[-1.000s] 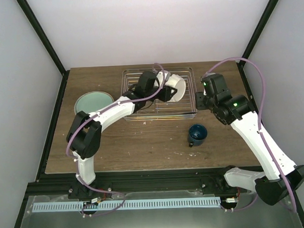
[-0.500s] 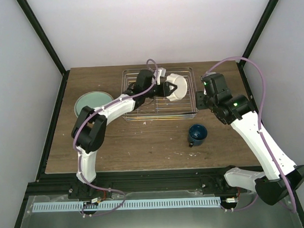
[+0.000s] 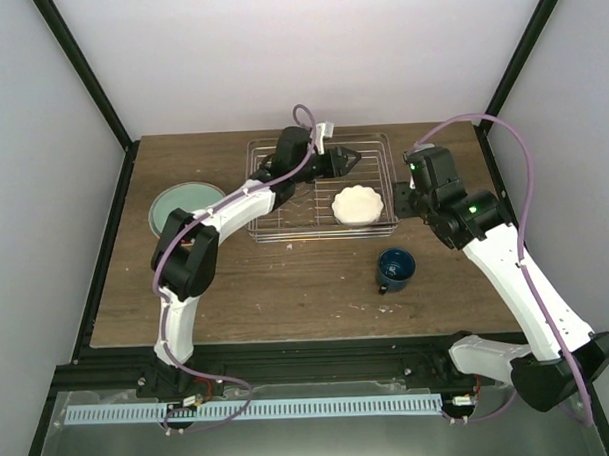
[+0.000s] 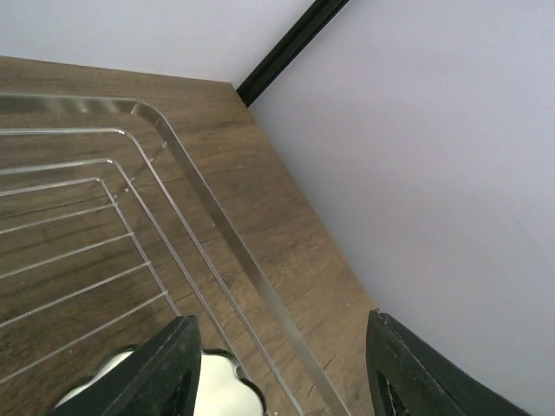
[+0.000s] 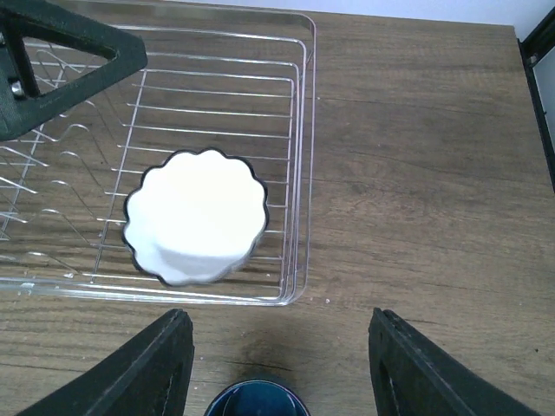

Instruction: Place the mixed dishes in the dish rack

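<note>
The silver wire dish rack [image 3: 267,217] stands at the back middle of the table. The small white scalloped dish [image 3: 357,205] lies in its right front corner; it also shows in the right wrist view [image 5: 195,217] and at the bottom of the left wrist view [image 4: 217,390]. My left gripper [image 3: 349,156] is open and empty above the rack's back right. My right gripper [image 3: 402,200] is open and empty beside the rack's right side. The dark blue mug [image 3: 395,268] stands on the table in front of the rack, its rim below my right gripper [image 5: 257,397]. A pale-green plate [image 3: 184,206] lies left of the rack.
The rack's right rim [image 4: 234,251] runs between my left fingers. Black frame posts [image 3: 84,86] stand at the table's back corners, with white walls behind. Bare wood shows right of the rack [image 5: 425,173].
My left gripper let go of the white scalloped dish, which now lies in the rack's right front corner. The left gripper drew back toward the rack's rear. The right arm has not moved.
</note>
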